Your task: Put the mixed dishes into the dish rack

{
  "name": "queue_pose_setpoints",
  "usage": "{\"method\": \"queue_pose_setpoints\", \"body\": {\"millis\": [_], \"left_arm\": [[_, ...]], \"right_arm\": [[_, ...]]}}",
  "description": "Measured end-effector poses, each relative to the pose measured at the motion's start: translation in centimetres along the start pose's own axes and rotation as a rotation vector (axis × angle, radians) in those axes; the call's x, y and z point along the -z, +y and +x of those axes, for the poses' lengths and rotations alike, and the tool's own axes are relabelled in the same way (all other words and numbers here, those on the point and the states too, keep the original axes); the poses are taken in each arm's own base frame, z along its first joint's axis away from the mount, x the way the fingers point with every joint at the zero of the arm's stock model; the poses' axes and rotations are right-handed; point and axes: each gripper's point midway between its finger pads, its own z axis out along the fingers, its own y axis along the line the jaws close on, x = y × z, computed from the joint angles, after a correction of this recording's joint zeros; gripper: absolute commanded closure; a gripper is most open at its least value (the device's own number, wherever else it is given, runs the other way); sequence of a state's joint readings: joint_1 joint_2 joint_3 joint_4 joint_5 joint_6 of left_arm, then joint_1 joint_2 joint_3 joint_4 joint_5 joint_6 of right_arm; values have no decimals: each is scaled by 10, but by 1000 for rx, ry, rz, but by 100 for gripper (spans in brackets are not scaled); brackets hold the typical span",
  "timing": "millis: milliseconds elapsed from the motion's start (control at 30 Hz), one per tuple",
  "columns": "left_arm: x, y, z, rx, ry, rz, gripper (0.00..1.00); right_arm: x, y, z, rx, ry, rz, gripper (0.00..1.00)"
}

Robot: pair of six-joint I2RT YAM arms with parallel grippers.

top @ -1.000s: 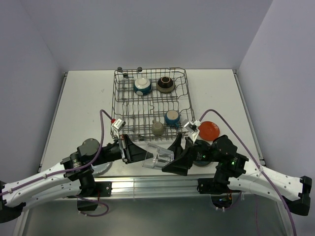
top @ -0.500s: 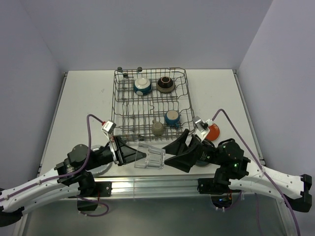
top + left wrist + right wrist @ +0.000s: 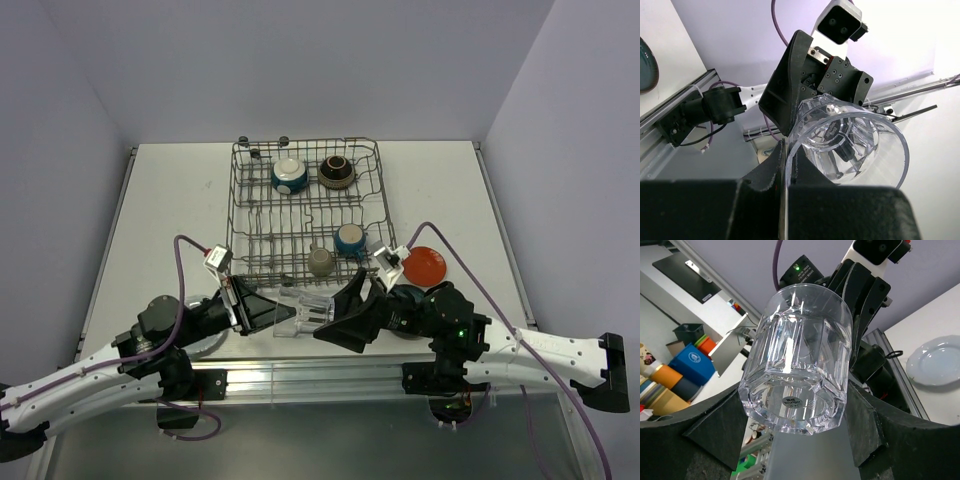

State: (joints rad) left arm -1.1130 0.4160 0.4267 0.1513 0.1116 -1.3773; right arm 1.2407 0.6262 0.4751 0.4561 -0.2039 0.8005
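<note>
A clear glass hangs on its side above the table's front edge, between my two arms. My left gripper is shut on its rim, one finger inside and one outside, as the left wrist view shows on the glass. My right gripper straddles the thick base of the glass with its jaws open, each finger only a narrow gap from the side. Behind them the dish rack holds a white-inside bowl, a brown bowl, a blue mug and a beige cup.
An orange-red plate lies on the table to the right of the rack. The left wrist view catches a teal plate at its edge, and a pale plate shows on the table in the right wrist view.
My left arm drew the glass back to the left. My right gripper has come in over the glass's base and its jaws have narrowed around it.
</note>
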Motion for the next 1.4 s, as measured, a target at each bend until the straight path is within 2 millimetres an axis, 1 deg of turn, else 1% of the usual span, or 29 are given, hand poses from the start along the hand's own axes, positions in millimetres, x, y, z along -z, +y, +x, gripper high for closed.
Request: {"method": "queue_pose_setpoints", "body": {"millis": [200,267,400,567,667,700,733,767,800,833,867,900,933,967,1000,1033,1133,1200,1300,1400], "left_arm": [[2,1,0,0,-6,5,100],[2,1,-1,0,-9,5,100],[3,-1,-2,3,-15,14,100],[3,6,0,10,-12,-1,100],[4,7,0,12,-13,-4,100],[5,5,-1,11,-18,2,100],[5,3,-3,10,-24,8,100],[6,2,-3,9,-27,12,100],[6,1,-4,9,-32,15,100],[7,1,-5,9,-38,17,100],[7,0,-6,8,-42,19,86],[7,-1,-7,3,-47,21,66],[7,0,-8,-4,-51,12,29],[8,4,-9,-8,-57,-23,20],[8,8,-12,-4,-67,-59,15],[9,12,-15,-6,-85,-101,1],[21,21,-35,-14,-178,-248,1],[36,27,-49,-17,-254,-350,1],[64,41,-72,-28,-384,-493,1],[85,56,-85,-60,-460,-615,1]], "right_arm": [[-1,0,-1,9,-8,5,26],[-2,-1,-2,12,-10,8,24],[-5,0,-5,26,-18,10,17],[-12,-4,-11,53,-28,37,17],[-17,-5,-12,61,-26,47,31],[-18,-5,-13,60,-27,48,52],[-20,-4,-14,59,-27,47,68],[-21,-3,-15,59,-27,47,95],[-23,-3,-16,58,-25,48,100],[-25,-3,-16,58,-23,50,100],[-27,-3,-16,57,-21,53,100],[-29,-3,-17,57,-19,56,100],[-30,-4,-16,59,-17,58,100],[-31,-3,-17,60,-17,58,100],[-32,-4,-17,60,-14,65,100],[-34,-10,-14,61,1,90,100],[-37,-27,-9,69,34,181,100],[-41,-37,-14,83,45,252,100],[-52,-51,-33,109,49,373,100],[-70,-76,-66,131,29,510,100]]}}
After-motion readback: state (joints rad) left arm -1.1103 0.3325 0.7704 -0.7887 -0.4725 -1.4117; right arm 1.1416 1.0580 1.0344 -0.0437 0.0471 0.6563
